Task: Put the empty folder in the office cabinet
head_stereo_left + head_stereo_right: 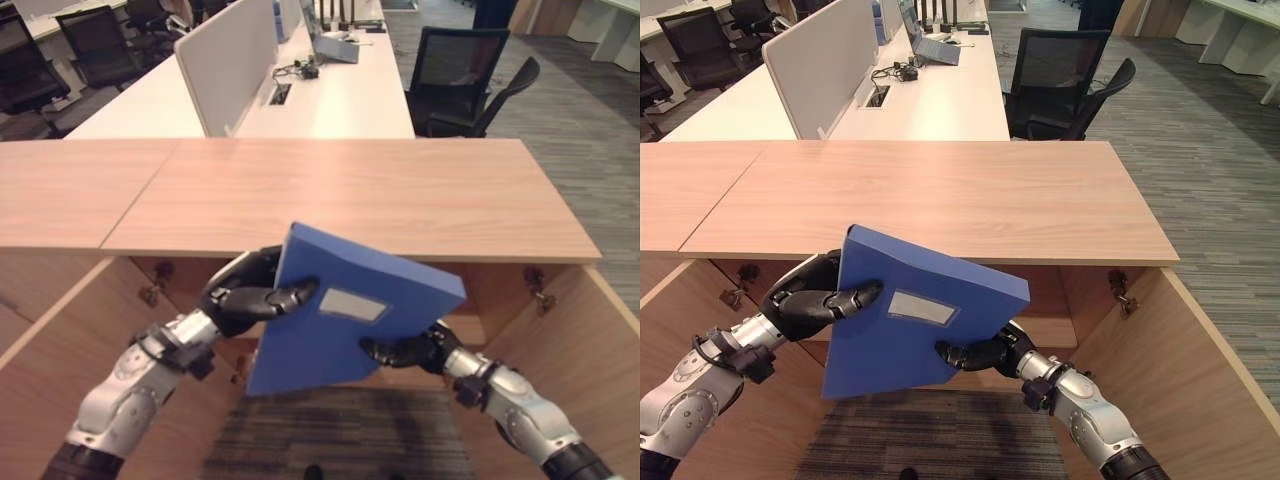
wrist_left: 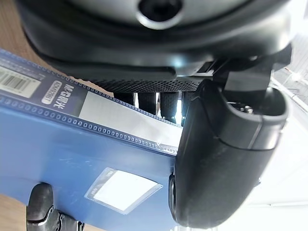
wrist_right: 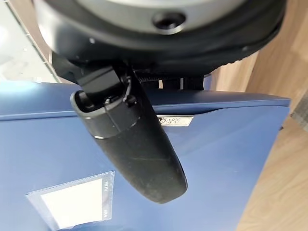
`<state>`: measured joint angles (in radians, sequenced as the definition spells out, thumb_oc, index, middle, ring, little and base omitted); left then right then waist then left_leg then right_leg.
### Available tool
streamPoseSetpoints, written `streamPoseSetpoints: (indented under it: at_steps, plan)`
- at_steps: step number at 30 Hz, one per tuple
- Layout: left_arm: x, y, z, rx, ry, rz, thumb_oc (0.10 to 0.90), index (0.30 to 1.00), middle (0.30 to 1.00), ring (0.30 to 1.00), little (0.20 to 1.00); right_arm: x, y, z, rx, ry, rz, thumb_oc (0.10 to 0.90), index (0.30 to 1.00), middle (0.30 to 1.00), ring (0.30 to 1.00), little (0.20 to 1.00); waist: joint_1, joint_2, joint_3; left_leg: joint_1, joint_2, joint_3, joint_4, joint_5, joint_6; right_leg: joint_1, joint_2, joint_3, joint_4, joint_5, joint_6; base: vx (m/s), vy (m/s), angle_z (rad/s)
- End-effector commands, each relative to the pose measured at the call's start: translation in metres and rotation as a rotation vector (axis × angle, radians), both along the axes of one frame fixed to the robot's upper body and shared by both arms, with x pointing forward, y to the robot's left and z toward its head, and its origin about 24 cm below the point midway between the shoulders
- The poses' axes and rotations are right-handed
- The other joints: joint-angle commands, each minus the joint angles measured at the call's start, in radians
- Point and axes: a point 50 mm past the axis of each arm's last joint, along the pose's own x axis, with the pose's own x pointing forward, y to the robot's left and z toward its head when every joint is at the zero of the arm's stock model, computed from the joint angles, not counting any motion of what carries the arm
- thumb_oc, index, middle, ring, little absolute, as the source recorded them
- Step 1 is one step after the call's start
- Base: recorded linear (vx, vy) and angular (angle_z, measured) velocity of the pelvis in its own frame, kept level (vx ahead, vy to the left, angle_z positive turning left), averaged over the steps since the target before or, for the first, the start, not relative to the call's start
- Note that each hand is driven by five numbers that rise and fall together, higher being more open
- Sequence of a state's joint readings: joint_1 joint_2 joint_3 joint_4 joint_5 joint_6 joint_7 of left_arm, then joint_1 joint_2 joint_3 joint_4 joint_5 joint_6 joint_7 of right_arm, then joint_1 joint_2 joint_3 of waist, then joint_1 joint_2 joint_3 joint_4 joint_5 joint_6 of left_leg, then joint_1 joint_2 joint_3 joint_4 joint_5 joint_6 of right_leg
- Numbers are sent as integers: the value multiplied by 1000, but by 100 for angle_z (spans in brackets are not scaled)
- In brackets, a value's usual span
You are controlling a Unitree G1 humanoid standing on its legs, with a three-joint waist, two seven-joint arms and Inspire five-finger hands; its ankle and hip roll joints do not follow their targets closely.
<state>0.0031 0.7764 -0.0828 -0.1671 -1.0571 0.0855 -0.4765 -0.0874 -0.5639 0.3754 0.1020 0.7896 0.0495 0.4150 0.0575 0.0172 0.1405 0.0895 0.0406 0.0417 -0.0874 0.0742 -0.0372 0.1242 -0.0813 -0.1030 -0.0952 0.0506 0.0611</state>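
Now folder (image 1: 350, 310) tilted, spine toward left hand.

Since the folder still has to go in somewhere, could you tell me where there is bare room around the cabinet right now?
The wooden cabinet top is bare from edge to edge. The opening beneath it, between the two swung-out doors, looks free, though its inside is mostly hidden. It is crowded right in front: the blue folder, pinched by the left hand as the right hand closes on it, fills that gap.
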Motion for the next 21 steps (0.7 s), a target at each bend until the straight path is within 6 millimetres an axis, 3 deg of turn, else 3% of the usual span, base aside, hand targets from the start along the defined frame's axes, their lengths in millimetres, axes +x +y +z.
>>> streamPoseSetpoints:
  at_steps: [1, 13, 14, 15, 16, 19, 21]
  plan:
    - [-7, -66, 41, -220, -257, -364, 400, 300, 300, 300, 300, 3, 89, 122, 562, -438, 392, 400, 300, 300, 300, 300, -21, -9, -41, 63, 27, -32, 0, -135, -34, 49, -60, -16, 22, -95, 92, 0, 0, 0]
    - [-7, -58, 25, -361, -226, -195, 400, 300, 300, 300, 300, 6, 76, 133, 707, -490, 234, 400, 300, 300, 300, 300, -21, -11, -43, 59, 25, -36, 0, -138, -32, 46, -57, -14, 22, -98, 88, 0, 0, 0]
    - [-7, -56, 21, -372, -218, -162, 500, 451, 451, 451, 451, 6, 73, 132, 713, -489, 211, 400, 300, 300, 300, 300, -21, -11, -43, 59, 23, -36, 0, -138, -31, 46, -57, -12, 24, -99, 88, 0, 0, 0]
    - [-7, -53, 20, -366, -221, -137, 671, 707, 707, 707, 707, 6, 71, 131, 704, -489, 200, 400, 300, 300, 300, 300, -21, -11, -43, 59, 22, -37, 0, -138, -31, 46, -57, -12, 25, -100, 87, 0, 0, 0]
    - [-7, -50, 18, -353, -223, -109, 800, 900, 900, 900, 900, 6, 69, 127, 686, -482, 190, 400, 300, 300, 300, 300, -21, -11, -42, 59, 23, -38, 0, -137, -31, 47, -58, -13, 26, -100, 87, 0, 0, 0]
    - [-6, -35, 11, -269, -237, 1, 800, 900, 900, 900, 900, 7, 59, 113, 593, -447, 150, 400, 300, 300, 300, 300, -16, -12, -42, 58, 21, -42, 0, -138, -32, 44, -58, -16, 29, -101, 86, 7, 3, 1]
    - [-5, -15, 2, -110, -256, 117, 800, 900, 900, 900, 900, 10, 47, 97, 492, -400, 105, 400, 300, 300, 300, 300, -9, -14, -44, 57, 21, -44, 0, -138, -33, 45, -59, -20, 29, -103, 86, 15, -2, 2]
